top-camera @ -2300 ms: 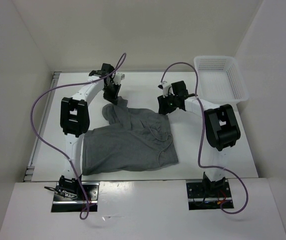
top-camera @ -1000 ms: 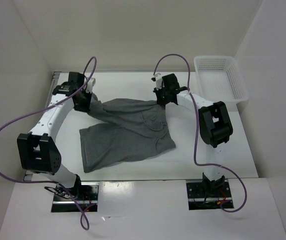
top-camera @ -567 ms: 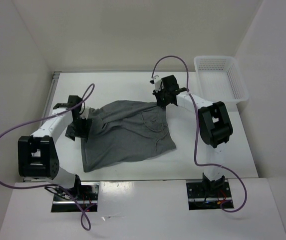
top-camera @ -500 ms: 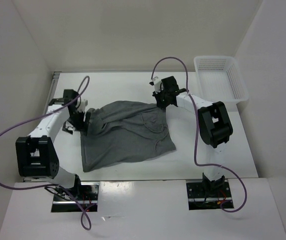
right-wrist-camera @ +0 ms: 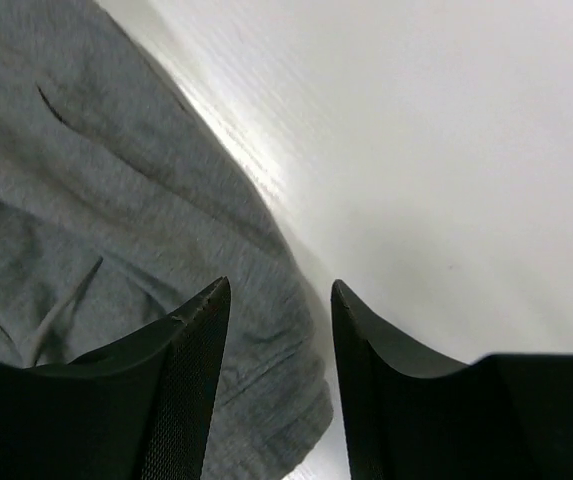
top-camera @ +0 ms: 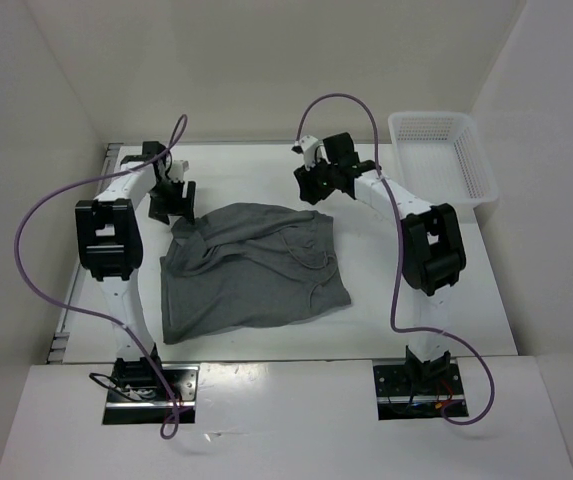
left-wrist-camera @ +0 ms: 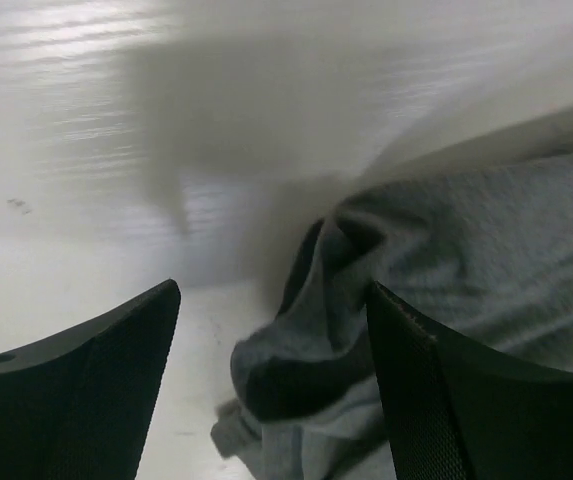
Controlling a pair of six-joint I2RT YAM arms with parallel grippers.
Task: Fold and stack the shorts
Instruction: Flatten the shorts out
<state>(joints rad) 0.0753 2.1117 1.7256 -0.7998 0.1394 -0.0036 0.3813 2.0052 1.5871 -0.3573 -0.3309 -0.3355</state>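
The fold looks only part done: the shorts [top-camera: 251, 265] lie in the middle of the table [top-camera: 436, 300] as a rumpled grey slab, far-left corner bunched and drawstring showing, well apart from the basket [top-camera: 444, 150]. The left gripper [left-wrist-camera: 271, 290] and right gripper [right-wrist-camera: 278, 290] hover spread and empty over the far edge — so the next move likely calls for a fresh pinch on those corners.

No lettering, label, brand mark, number or sign can be read on anything in the three current views.
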